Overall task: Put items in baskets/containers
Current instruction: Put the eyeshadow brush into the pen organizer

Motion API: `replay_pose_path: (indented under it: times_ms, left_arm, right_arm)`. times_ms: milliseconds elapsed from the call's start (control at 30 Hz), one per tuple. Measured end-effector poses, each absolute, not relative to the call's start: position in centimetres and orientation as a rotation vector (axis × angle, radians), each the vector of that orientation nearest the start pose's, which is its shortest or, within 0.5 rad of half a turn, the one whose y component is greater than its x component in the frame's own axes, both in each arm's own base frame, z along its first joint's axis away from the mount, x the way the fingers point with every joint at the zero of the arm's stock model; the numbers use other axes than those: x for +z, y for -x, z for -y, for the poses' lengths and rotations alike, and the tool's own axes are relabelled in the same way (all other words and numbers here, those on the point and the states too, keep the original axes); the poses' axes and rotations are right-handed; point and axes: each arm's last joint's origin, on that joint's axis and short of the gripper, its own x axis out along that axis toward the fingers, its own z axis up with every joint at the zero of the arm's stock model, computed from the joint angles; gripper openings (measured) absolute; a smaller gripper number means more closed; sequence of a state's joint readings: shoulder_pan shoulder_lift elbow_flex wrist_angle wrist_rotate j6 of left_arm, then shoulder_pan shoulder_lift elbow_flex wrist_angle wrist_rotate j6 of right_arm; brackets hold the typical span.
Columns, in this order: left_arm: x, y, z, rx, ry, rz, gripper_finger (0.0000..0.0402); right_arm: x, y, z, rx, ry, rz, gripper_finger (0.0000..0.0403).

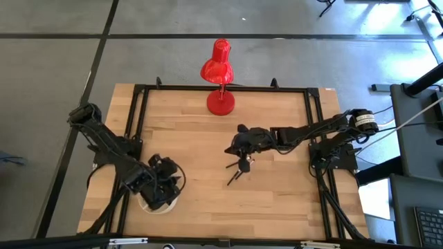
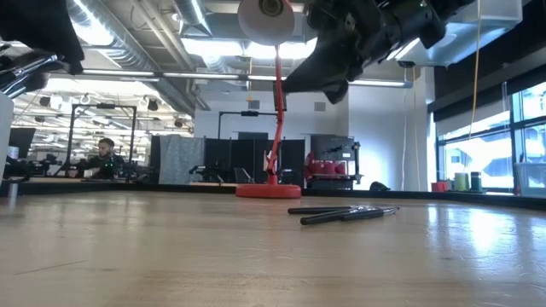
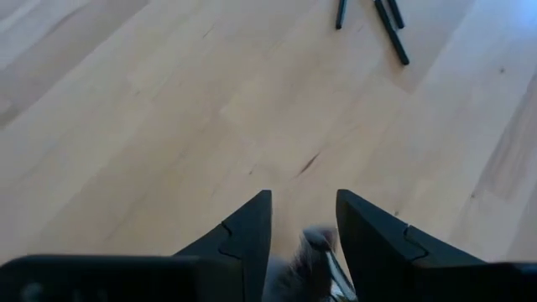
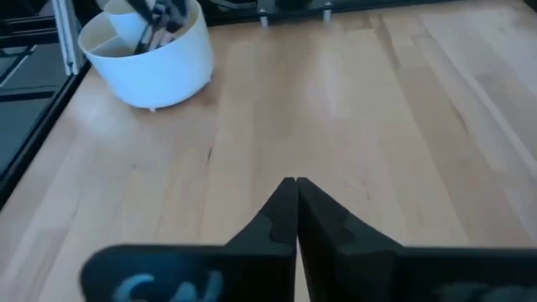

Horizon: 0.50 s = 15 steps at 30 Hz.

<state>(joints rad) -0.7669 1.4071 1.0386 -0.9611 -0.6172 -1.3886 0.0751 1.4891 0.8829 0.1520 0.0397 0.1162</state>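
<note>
Several thin dark brushes (image 1: 239,168) lie loose in a small pile on the wooden table (image 1: 277,207), right of its middle; the pile also shows in the low view (image 2: 341,213) and the left wrist view (image 3: 386,25). The round white dish (image 4: 151,59) stands at the near left (image 1: 149,205) with brushes (image 4: 155,25) standing in it. My left gripper (image 1: 163,185) hangs over the dish, fingers apart (image 3: 304,210), a grey brush head (image 3: 315,247) showing between them. My right gripper (image 1: 237,145) is shut (image 4: 295,189) and empty, high above the table just beyond the pile (image 2: 328,81). My left gripper has a grey brush head and silver ferrule (image 3: 334,277) showing far back between its parted fingers, closer to one finger (image 3: 377,243). Whether the fingers touch the brush I cannot tell.
A red desk lamp (image 1: 220,69) stands on its round base (image 2: 269,189) at the middle of the far edge. Black frame rails (image 1: 135,124) run along the table's left, right and far sides. Bare wood lies between the dish and the pile.
</note>
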Motion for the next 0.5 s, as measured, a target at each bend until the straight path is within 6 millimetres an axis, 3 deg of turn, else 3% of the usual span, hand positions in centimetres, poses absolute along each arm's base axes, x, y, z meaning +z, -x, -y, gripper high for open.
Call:
replay_pose_path:
  times_ms: [267,500]
  left_arm:
    - [26.5,-21.8,13.8,0.532,0.330,-0.844,0.0129]
    - [27.3,-25.8,11.5,0.534,0.254,-0.689,0.0129]
  right_arm:
    - [22.4,-31.4,-2.4,0.045,-0.097,-0.583,0.0004]
    - [20.6,-29.9,-2.1,-0.173,-0.053,-0.808,0.0004]
